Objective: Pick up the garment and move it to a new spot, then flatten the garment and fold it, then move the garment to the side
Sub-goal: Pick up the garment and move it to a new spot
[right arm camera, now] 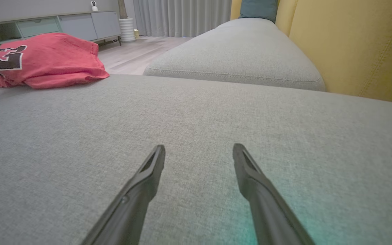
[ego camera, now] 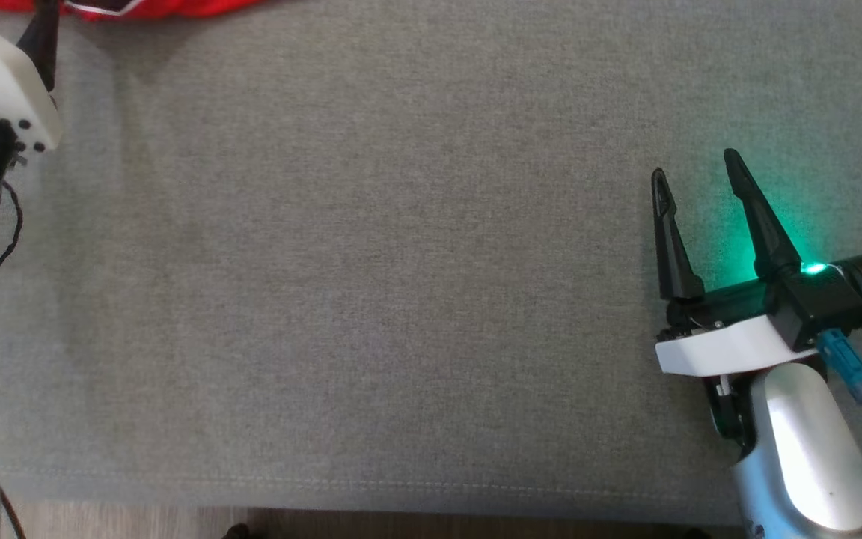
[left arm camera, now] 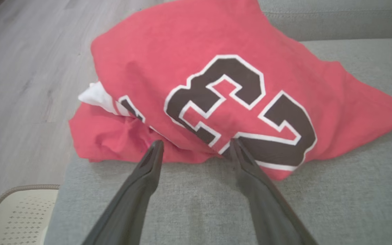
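The left gripper (left arm camera: 196, 145) is hovering, fingers spread apart, at the edge of the red shirt (left arm camera: 182, 51), while the right gripper (ego camera: 697, 166) is hanging, also spread, above the grey cushion (ego camera: 326, 284).

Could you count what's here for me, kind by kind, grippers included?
Red garment: 1
Grey seat cushions: 2, near cushion, far cushion
Teal pillow: 1
Grippers: 2, left gripper, right gripper
Total: 6
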Controlling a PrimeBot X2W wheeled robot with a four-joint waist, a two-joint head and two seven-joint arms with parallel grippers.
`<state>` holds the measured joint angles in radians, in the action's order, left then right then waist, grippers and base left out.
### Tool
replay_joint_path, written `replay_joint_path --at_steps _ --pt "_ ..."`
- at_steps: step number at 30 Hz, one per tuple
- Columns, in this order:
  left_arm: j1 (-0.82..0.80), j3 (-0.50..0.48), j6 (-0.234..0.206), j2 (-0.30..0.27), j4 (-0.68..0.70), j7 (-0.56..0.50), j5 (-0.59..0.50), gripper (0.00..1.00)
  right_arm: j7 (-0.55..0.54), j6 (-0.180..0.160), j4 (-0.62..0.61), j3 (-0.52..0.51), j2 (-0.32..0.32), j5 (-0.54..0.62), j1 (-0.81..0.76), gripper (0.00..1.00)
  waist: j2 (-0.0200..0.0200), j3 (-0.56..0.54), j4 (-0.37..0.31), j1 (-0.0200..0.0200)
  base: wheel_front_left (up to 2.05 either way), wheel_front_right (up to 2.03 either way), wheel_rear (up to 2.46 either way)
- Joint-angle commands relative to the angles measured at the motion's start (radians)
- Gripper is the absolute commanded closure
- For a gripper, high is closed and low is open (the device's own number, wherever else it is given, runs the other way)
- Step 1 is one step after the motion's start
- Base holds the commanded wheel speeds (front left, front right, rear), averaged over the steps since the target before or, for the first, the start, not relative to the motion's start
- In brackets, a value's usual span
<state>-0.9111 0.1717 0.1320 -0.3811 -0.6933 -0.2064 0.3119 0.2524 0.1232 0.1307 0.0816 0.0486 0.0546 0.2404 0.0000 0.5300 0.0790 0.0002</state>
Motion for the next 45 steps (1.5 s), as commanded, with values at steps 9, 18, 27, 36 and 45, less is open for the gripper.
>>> replay_joint_path --at_steps 9,18,27,36,45 --pt "-0.084 0.017 -0.001 -0.085 -0.077 -0.008 0.063 0.0 0.009 0.008 -0.051 0.033 0.002 0.003 0.017 0.0 0.0 0.049 -0.035 -0.0002 0.0 0.0 0.0" --pt "-0.108 0.071 -0.001 -0.109 -0.117 -0.007 0.11 1.0 0.009 0.008 -0.045 0.029 0.002 -0.011 0.025 0.0 0.0 0.039 -0.045 -0.0002 0.0 0.0 0.0" --pt "-0.121 0.152 -0.001 -0.153 -0.079 0.022 0.133 1.0 0.009 0.008 -0.02 0.045 0.002 -0.037 0.018 0.0 0.0 -0.049 -0.032 -0.0002 0.0 0.0 0.0" --pt "-0.129 0.214 -0.001 -0.207 -0.004 0.028 0.157 1.0 0.009 0.008 0.008 0.058 0.002 -0.065 0.002 0.0 0.0 -0.153 -0.04 -0.0002 0.0 0.0 0.0" --pt "-0.138 0.264 -0.001 -0.242 0.076 0.018 0.168 1.0 0.009 0.008 0.024 0.055 0.002 -0.086 -0.013 0.0 0.0 -0.231 -0.059 -0.0002 0.0 0.0 0.0"
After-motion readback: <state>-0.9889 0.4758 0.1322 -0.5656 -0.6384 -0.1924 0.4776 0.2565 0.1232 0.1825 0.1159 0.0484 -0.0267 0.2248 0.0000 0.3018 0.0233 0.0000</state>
